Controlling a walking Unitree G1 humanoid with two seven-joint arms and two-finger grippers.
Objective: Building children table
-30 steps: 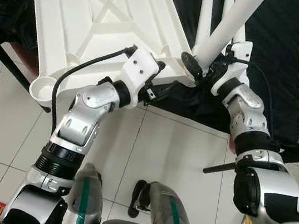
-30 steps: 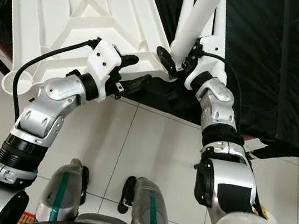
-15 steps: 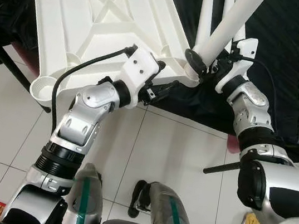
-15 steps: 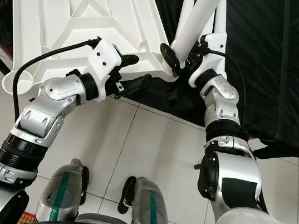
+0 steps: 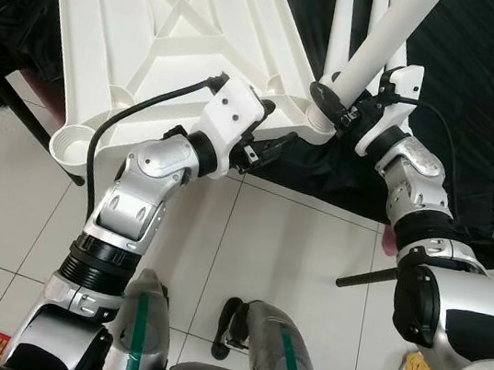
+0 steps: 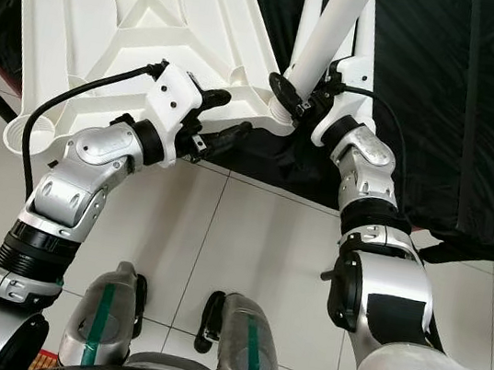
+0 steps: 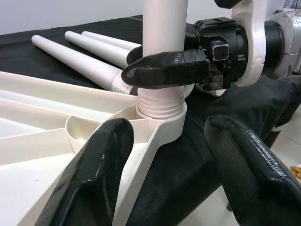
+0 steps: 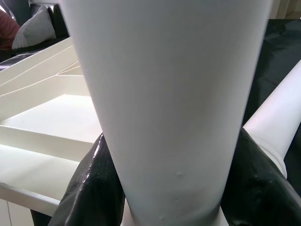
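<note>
Table leg (image 5: 388, 34), a white tube, is pinched near its threaded end between the black fingers (image 7: 164, 69) of the right gripper (image 5: 335, 105), standing in the corner socket (image 7: 162, 113) of the upturned white tabletop (image 5: 158, 32). Just beside that corner, the left gripper (image 5: 267, 142) hovers with fingers spread, touching nothing. Beyond, three more legs (image 7: 89, 54) lie on a black cloth (image 5: 482, 108).
</note>
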